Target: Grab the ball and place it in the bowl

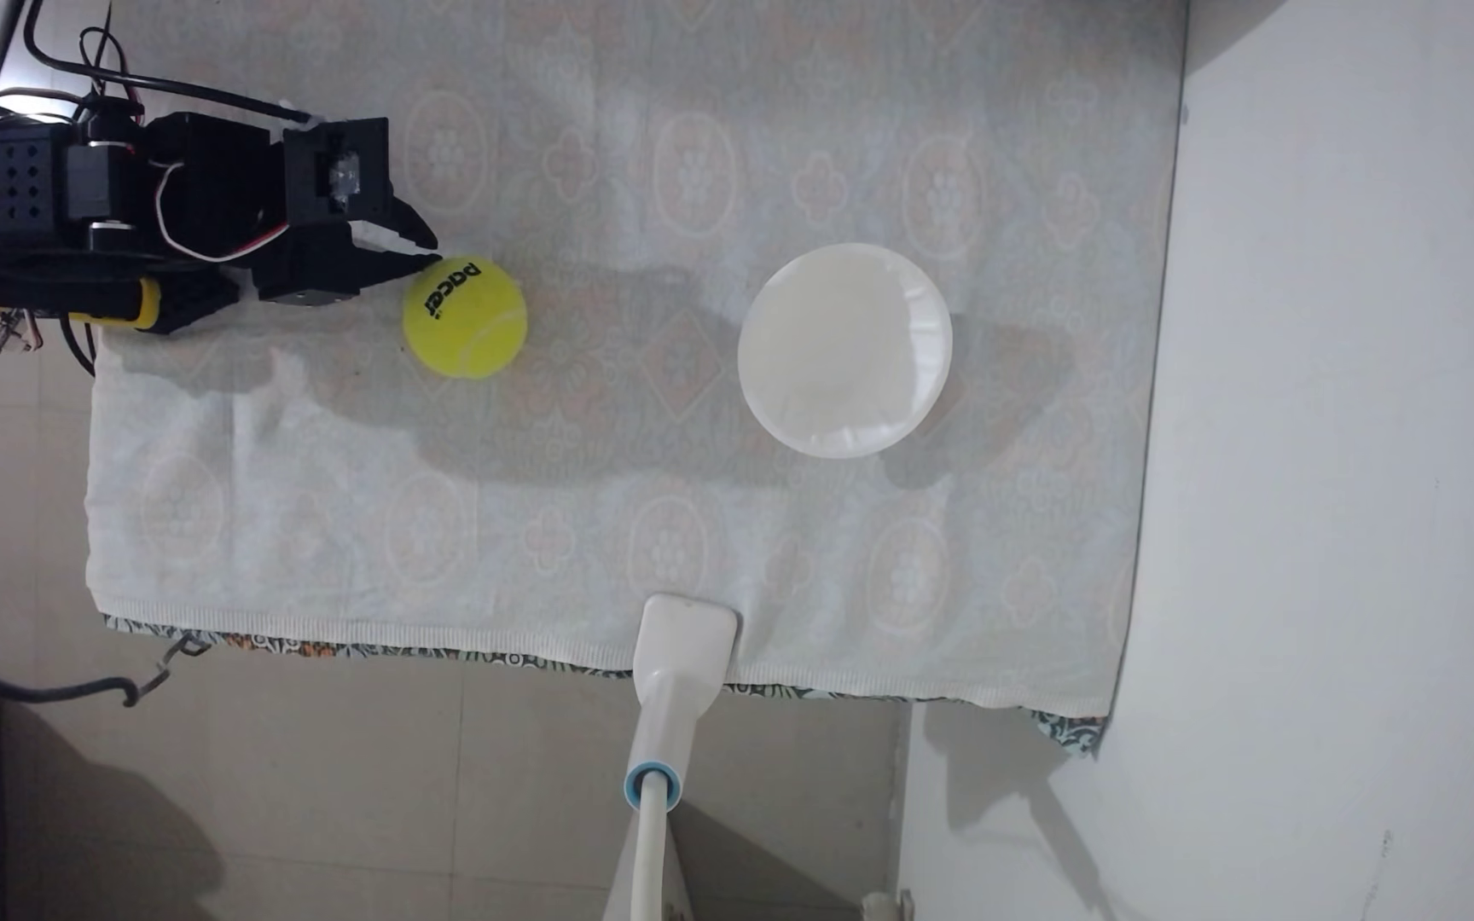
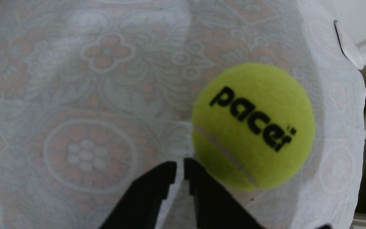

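The yellow-green tennis ball [image 1: 465,317] with black "pacer" lettering rests on the patterned cloth, left of centre in the fixed view. The white bowl [image 1: 844,350] sits empty well to its right. My black gripper [image 1: 439,251] hangs at the ball's upper left, fingertips close to its edge. In the wrist view the ball [image 2: 253,125] lies right of the gripper [image 2: 180,164], whose tips stand almost together with a thin slit between them and nothing held. I cannot tell whether the right fingertip touches the ball.
A white clamp on a gooseneck [image 1: 685,638] grips the cloth's lower edge in the fixed view. Cables [image 1: 140,84] trail over the arm at upper left. The cloth [image 1: 538,514] ends at right near a white wall; white moulding [image 2: 353,48] shows in the wrist view.
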Controlling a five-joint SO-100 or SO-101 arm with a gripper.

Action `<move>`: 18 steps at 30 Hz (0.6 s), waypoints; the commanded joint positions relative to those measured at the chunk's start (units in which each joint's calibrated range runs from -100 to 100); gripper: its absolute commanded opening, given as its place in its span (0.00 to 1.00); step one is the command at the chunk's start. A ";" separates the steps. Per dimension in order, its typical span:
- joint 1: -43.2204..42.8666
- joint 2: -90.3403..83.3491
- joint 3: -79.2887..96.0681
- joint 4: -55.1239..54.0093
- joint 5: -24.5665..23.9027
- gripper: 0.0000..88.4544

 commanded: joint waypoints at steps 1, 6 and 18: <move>0.18 -0.81 0.45 -1.20 -0.24 0.00; 0.62 -0.81 0.27 -1.12 -0.29 0.02; 0.18 -0.81 0.18 -1.04 -0.29 0.01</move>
